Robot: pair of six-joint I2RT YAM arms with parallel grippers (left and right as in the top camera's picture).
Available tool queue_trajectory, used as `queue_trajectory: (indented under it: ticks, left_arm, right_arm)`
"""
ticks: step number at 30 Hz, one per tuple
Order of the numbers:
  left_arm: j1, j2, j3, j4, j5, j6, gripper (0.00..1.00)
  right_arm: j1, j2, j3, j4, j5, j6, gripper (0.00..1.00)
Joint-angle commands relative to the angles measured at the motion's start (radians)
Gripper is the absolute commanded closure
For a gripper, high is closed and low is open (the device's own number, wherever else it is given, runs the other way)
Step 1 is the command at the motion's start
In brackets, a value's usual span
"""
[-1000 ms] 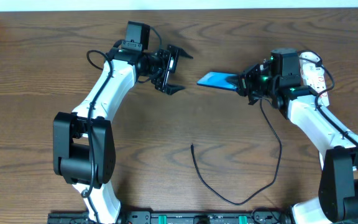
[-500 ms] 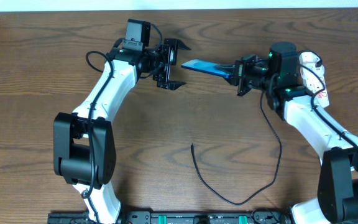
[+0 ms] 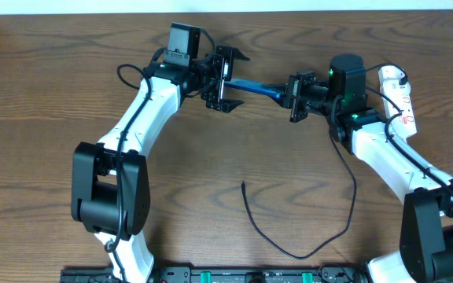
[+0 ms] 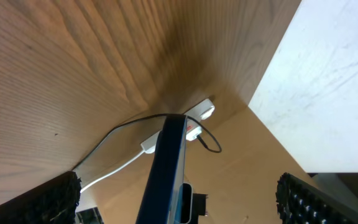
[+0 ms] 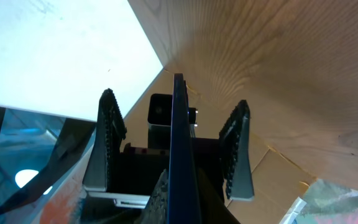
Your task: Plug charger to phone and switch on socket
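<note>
Above a wooden table [image 3: 53,118], the right gripper [image 3: 291,97] is clamped on one end of the phone [image 3: 252,86], holding it edge-on in the air. The phone's free end reaches between the spread-apart fingers [image 5: 107,143] of the left gripper [image 3: 230,80], which do not touch it. The black charger [image 3: 297,256] cable lies looped on the table near the front edge, its tip free. The white socket [image 3: 399,98] sits at the far right, behind the right arm.
</note>
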Motion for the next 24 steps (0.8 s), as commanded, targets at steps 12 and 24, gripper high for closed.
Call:
queue_trajectory:
  ticks: [12,24]
  left_arm:
    - [-0.059,-0.033,0.002,-0.001,-0.133,0.066,0.01]
    - [-0.059,-0.033,0.002,-0.001,-0.140,0.100,0.01]
  right_arm:
    - [0.024,-0.011,0.022,0.006,0.065,-0.092,0.99]
    - [0.030,-0.011,0.022,0.006,0.130,-0.185,0.99]
